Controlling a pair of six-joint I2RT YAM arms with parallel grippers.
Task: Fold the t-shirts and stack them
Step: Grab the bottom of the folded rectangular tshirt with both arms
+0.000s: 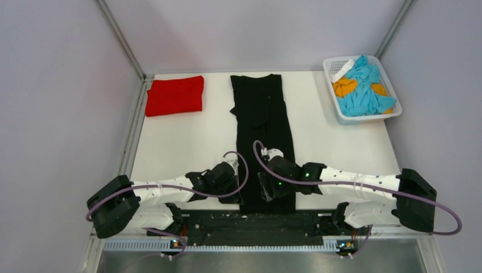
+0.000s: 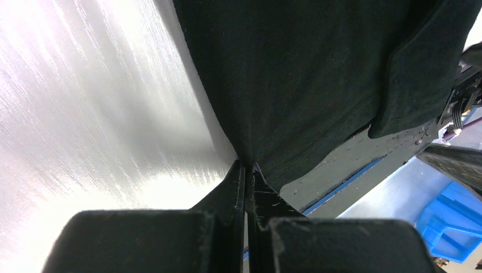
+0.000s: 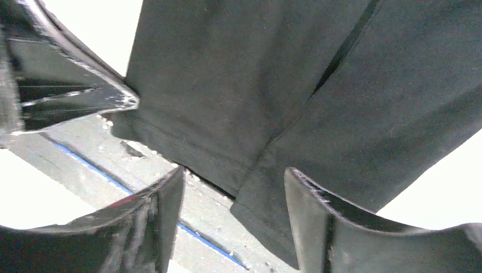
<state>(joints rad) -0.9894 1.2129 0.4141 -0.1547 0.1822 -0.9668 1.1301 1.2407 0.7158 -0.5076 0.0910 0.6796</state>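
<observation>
black t-shirt (image 1: 261,108): matt soft cloth, stitched hem. red t-shirt (image 1: 174,95): same matt cloth. table (image 1: 187,142): smooth white, slight sheen. basket (image 1: 366,118): white lattice plastic. right gripper (image 3: 234,187) fingers (image 3: 324,227): matt black, scuffed.

Folded shirt (image 1: 174,95) left — long shirt (image 1: 262,119) centre — basket (image 1: 369,118) right.

No readable text, label or number shows anywhere.

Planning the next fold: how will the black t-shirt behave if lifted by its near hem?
Probably floppy: the black t-shirt lies flat in a long strip and puckers toward the shut left gripper, so it should drape and sag. It is likely light, thin cloth. Its folded-in layers, visible by the open right gripper, may slide apart.
</observation>
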